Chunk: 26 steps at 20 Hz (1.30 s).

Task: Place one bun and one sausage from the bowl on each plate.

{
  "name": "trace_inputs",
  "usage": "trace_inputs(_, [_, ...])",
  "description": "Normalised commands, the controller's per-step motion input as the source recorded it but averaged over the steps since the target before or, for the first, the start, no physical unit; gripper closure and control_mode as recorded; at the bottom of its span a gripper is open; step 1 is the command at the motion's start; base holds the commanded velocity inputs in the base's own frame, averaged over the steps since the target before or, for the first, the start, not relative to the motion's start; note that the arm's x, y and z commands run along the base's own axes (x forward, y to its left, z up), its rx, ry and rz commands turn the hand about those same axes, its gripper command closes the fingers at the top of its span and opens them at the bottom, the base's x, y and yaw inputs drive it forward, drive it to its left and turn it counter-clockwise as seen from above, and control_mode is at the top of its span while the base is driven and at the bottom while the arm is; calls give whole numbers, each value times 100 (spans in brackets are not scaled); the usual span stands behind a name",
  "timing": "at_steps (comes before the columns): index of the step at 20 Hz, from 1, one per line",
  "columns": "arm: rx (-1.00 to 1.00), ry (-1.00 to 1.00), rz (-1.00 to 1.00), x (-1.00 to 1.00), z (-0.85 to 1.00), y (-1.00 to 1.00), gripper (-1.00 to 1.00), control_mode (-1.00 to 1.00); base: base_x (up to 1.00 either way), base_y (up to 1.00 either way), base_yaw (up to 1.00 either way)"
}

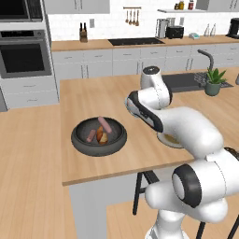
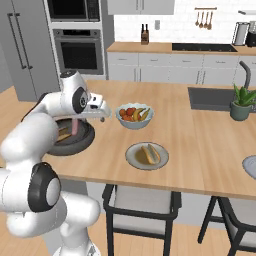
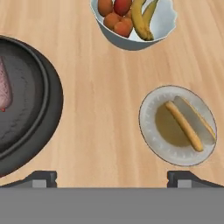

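Observation:
The dark bowl (image 1: 80,141) sits near the counter's front edge, with two pinkish sausages (image 1: 104,124) and an orange-brown bun (image 1: 102,136) inside. In the hand view the bowl (image 3: 41,109) fills the left side, with one sausage end (image 3: 4,85) showing. To its right lies a plate (image 3: 151,131) carrying a golden yellow bun (image 3: 183,127); the same plate (image 2: 131,156) appears in the right base view. My gripper (image 3: 111,178) hangs open above the bare counter between bowl and plate, holding nothing. A second plate (image 2: 250,166) shows at the counter's right edge.
A pale fruit bowl (image 2: 125,119) with bananas and round fruit stands just behind the plate. A sink (image 2: 212,97) and a potted plant (image 2: 241,105) are at the counter's far right. Stools stand under the front edge.

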Motion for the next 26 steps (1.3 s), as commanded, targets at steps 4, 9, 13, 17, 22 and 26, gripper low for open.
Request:
trace_inputs(4, [20, 0, -6, 3, -54, 100, -100, -100, 0, 0, 0])
trace_inputs(9, [0, 2, -6, 22, -41, 100, -100, -100, 0, 0, 0])
trace_inputs(13, [-7, 9, 0, 26, -2, 96, -100, -100, 0, 0, 0])
trace_inputs(17, [-3, 8, 8, 62, -13, 31, -100, -100, 0, 0, 0])
trace_inputs(22, [0, 7, 32, 97, -12, 2, -100, -100, 0, 0, 0])
trace_inputs(26, [-5, 3, 30, 72, -25, 8, -100, -100, 0, 0, 0])
